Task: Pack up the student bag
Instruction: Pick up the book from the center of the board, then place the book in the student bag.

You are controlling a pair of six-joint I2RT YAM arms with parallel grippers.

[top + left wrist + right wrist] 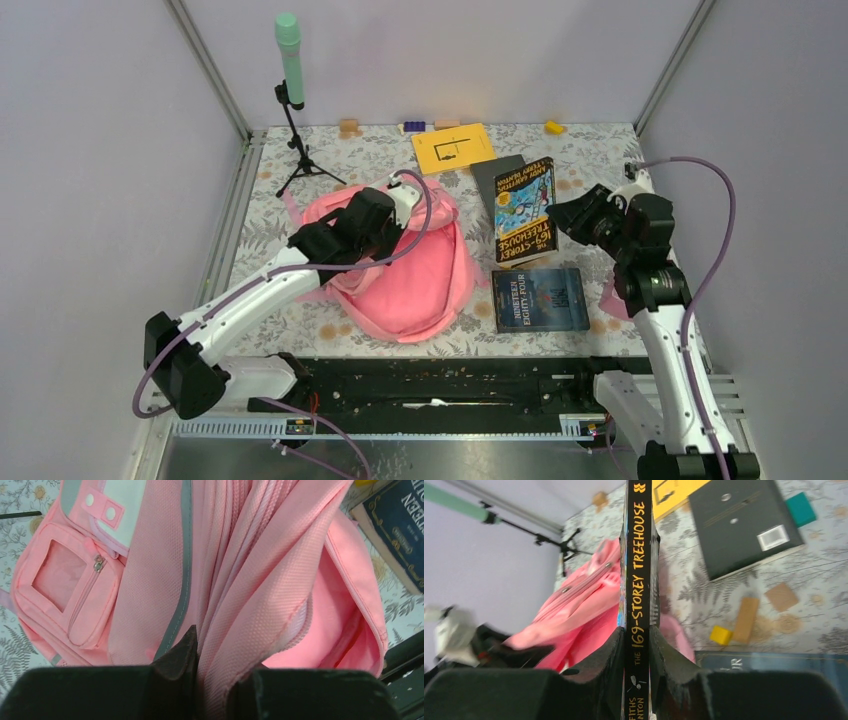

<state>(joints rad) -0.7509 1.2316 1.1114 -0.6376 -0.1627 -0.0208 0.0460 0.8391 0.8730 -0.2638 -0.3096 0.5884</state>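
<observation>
Top view. The student bag [405, 275] lies on the floral tabletop [300, 320] between its centre and its left edge, its lower end toward the near edge. The left tool [220, 672] is clenched on a fold of the bag's pink fabric beside the open compartment; the wrist view shows the pink lining inside. The right tool [638, 650] grasps a paperback, "The 169-Storey Treehouse" [524, 208], with one finger [616, 652] on each cover and the spine facing its wrist camera. From above, this book shows its cover upward, just right of the bag and overlapping a dark grey book [493, 172]. A copy of "Nineteen Eighty-Four" [540, 298] lies flat toward the near edge. A yellow booklet [452, 147] lies toward the far edge, and a green microphone on a tripod [290, 60] stands at the far left corner.
</observation>
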